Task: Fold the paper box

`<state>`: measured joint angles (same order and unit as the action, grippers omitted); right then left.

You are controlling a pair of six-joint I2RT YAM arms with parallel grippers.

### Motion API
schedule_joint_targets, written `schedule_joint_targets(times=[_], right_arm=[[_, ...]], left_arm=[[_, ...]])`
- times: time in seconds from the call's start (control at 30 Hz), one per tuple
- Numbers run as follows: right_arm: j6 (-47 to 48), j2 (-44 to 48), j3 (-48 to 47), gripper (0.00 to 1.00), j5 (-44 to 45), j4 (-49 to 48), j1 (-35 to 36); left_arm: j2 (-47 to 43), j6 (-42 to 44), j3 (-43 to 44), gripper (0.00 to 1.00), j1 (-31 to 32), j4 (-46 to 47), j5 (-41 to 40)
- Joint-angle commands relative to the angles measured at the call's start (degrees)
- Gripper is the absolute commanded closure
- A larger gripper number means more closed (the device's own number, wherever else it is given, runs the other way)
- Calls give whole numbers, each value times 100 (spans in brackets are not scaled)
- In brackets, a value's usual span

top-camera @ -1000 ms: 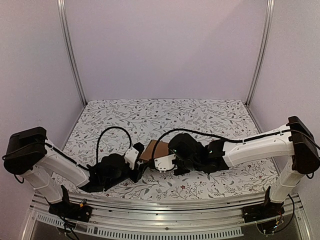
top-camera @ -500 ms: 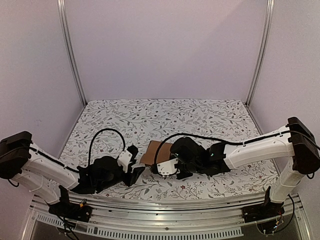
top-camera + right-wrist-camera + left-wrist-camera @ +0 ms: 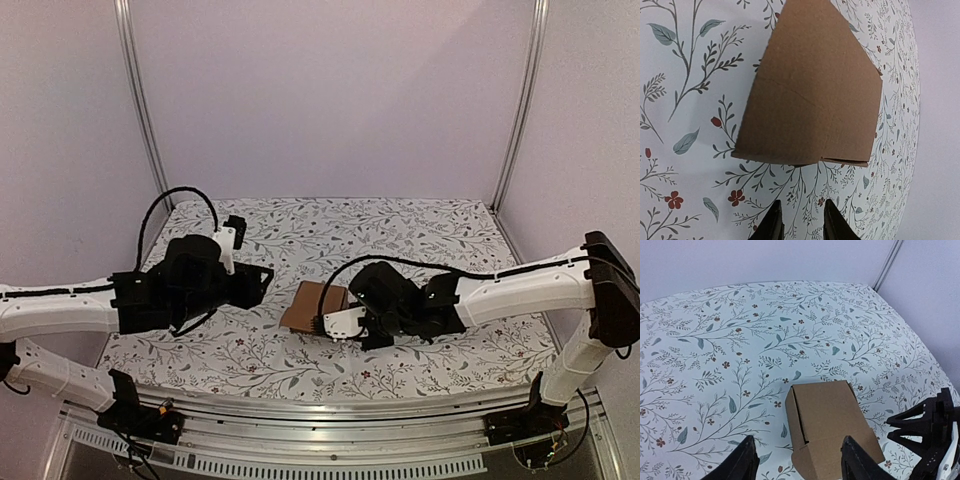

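The paper box (image 3: 314, 305) is a small closed brown cardboard cube resting on the flowered tablecloth. It fills the lower middle of the left wrist view (image 3: 829, 426) and the top of the right wrist view (image 3: 812, 90). My left gripper (image 3: 262, 277) hangs raised to the box's left, above the table. Its fingers (image 3: 746, 462) are partly open and hold nothing. My right gripper (image 3: 324, 325) sits low just in front of the box's near right edge. Its fingers (image 3: 773, 223) stand a little apart with only cloth between them, not touching the box.
The flowered tablecloth (image 3: 330, 235) covers the whole table. Metal posts (image 3: 140, 100) and plain walls stand at the back and sides. From the left wrist, the right gripper's black fingers (image 3: 927, 432) show at the box's right.
My left arm has lifted away from the box's near left side, up and back to the left. The right gripper has eased slightly off the box. The box stays where it was.
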<state>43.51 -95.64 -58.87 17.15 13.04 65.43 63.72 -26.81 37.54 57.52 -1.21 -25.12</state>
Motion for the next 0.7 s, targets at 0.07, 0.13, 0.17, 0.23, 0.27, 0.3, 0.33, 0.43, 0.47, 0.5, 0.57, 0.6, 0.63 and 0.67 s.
schedule_joint_targets(times=[0.07,0.13,0.17,0.23,0.27,0.3,0.33,0.43,0.47,0.5,0.57,0.6,0.63,0.67], right_arm=[[-840,538,-328,67,-317,1200,-466],[-1260,631,-544,63,-504,1584,-683],[-1473,665,-689,60,-711,1842,-831],[-2160,658,-1085,54,-1499,2463,-1301],[-2680,633,-1299,50,-2169,2776,-1590],[-3042,533,-1501,47,-2736,3068,-1848],[-3246,398,-1673,44,-3206,3358,-2065],[-3641,-28,-1940,40,-4149,3909,-2209],[-3679,-133,-1909,40,-4338,3912,-2210],[-3706,-178,-1856,40,-4469,3829,-2210],[-3757,-229,-1826,40,-4777,3813,-2207],[-3799,-254,-1848,40,-4900,3835,-2210],[-3839,-293,-1871,40,-5043,3862,-2208],[-3877,-317,-1900,40,-5211,3894,-2210]], left_arm=[[985,-1700,1466,47,-1041,-2910,1886],[1313,-1837,1683,51,-1323,-3002,2649],[1478,-1840,1790,52,-1359,-3040,2915],[1780,-1777,2054,54,-1372,-3288,3173],[1916,-1760,2162,54,-1374,-3388,3251],[2033,-1750,2249,54,-1375,-3452,3362],[2128,-1750,2298,53,-1375,-3442,3558],[2378,-1778,2343,51,-1388,-3235,3934],[2460,-1776,2364,51,-1398,-3173,3996],[2547,-1775,2394,51,-1401,-3147,4008],[2716,-1767,2473,51,-1422,-3121,4006],[2794,-1771,2500,51,-1438,-3084,4043],[2854,-1781,2503,53,-1458,-2997,4126],[2931,-1806,2504,55,-1474,-2921,4229]])
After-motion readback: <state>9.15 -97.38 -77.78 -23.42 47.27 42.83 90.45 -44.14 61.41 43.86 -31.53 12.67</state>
